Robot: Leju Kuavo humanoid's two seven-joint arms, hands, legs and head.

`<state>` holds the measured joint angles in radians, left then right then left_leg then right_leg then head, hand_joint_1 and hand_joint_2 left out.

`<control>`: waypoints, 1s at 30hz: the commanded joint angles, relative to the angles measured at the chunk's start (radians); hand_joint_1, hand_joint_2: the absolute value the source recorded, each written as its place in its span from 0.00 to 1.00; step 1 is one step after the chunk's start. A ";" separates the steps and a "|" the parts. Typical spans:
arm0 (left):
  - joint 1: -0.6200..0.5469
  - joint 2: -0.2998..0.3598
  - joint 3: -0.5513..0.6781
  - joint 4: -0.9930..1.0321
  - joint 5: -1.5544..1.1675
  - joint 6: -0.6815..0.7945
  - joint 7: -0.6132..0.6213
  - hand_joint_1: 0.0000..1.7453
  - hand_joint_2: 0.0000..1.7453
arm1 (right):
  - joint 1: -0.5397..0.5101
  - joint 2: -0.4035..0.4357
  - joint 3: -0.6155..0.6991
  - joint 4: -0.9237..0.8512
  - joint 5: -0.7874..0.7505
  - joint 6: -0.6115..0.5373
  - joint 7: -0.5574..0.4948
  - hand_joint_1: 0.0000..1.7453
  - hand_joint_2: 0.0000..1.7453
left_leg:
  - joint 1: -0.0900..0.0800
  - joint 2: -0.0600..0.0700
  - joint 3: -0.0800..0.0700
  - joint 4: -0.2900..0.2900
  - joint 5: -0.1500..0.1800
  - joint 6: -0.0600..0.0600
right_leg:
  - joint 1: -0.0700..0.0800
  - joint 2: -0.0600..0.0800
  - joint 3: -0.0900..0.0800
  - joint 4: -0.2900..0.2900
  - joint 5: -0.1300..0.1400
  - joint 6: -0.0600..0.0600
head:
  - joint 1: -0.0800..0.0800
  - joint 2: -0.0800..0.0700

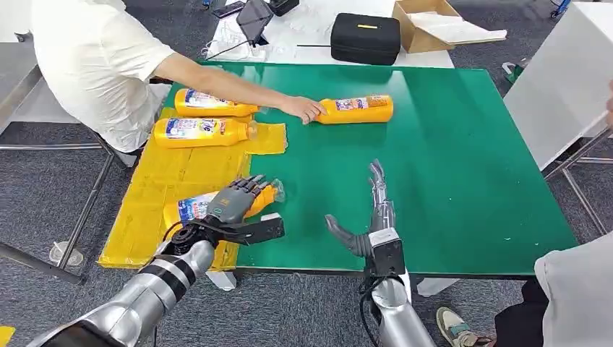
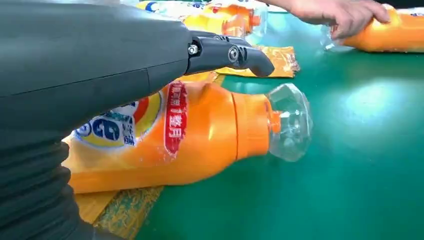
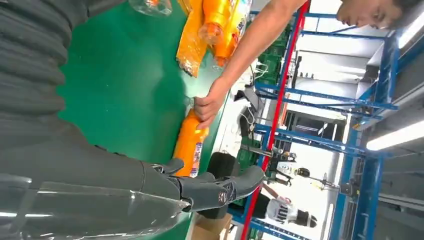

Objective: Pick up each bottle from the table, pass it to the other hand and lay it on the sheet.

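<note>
The right hand (image 1: pixel 374 217), nearest the camera at the 6 o'clock edge of the green table (image 1: pixel 448 166), is held flat with fingers extended toward 12 o'clock, thumb out to the side; it is released and holds nothing. At about 8 o'clock, the left hand (image 1: pixel 235 202) lies over an orange bottle (image 1: pixel 209 206) with its fingers arched across the body; the bottle lies on its side at the edge of the yellow sheet (image 1: pixel 166 188), its clear cap (image 2: pixel 289 122) projecting over the green surface. The fingers do not clamp the bottle. Two further orange bottles lie on their sides on the sheet toward 10 o'clock: the farther one (image 1: pixel 213 103) and the nearer one (image 1: pixel 202 132), roughly parallel and close together. At 12 o'clock, a fourth bottle (image 1: pixel 358 109) lies on the bare green table, and a person's hand (image 1: pixel 302 108) grips its cap end. Beyond the table's far edge stand a black case (image 1: pixel 365 37) and an open cardboard box (image 1: pixel 434 25).
</note>
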<state>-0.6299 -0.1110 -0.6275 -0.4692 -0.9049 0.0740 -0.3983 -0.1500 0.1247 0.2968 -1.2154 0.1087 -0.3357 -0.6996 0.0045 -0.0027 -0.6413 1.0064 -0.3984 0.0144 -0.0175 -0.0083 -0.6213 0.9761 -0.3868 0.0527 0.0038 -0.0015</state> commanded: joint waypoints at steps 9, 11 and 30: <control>-0.037 0.004 -0.059 -0.012 0.014 0.001 -0.014 0.00 0.00 | -0.018 -0.007 0.009 0.057 0.002 0.003 0.001 0.00 1.00 | 0.001 0.000 0.002 0.001 -0.001 0.000 | 0.001 0.000 0.002 0.000 -0.001 -0.002 | 0.000 0.000; -0.014 0.000 -0.041 -0.043 0.050 0.029 -0.038 0.00 0.00 | -0.015 -0.015 0.017 0.052 0.011 -0.005 0.001 0.00 1.00 | 0.002 0.001 0.004 0.001 -0.002 -0.001 | 0.002 0.001 0.004 0.000 -0.002 -0.002 | 0.000 0.000; 0.289 -0.034 0.025 -0.598 0.536 0.099 -0.220 0.00 1.00 | 0.075 -0.017 0.034 -0.189 -0.005 -0.101 0.001 0.00 1.00 | 0.000 0.001 0.001 0.001 -0.003 0.000 | 0.001 0.001 0.001 0.000 -0.002 -0.002 | 0.000 0.000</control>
<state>-0.3883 -0.1553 -0.6062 -0.9444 -0.4106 0.1464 -0.6069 -0.0854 0.1263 0.3040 -1.3214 0.1110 -0.3963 -0.6996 0.0044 -0.0028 -0.6442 1.0064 -0.3988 0.0146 -0.0174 -0.0085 -0.6238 0.9760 -0.3869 0.0527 0.0038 -0.0015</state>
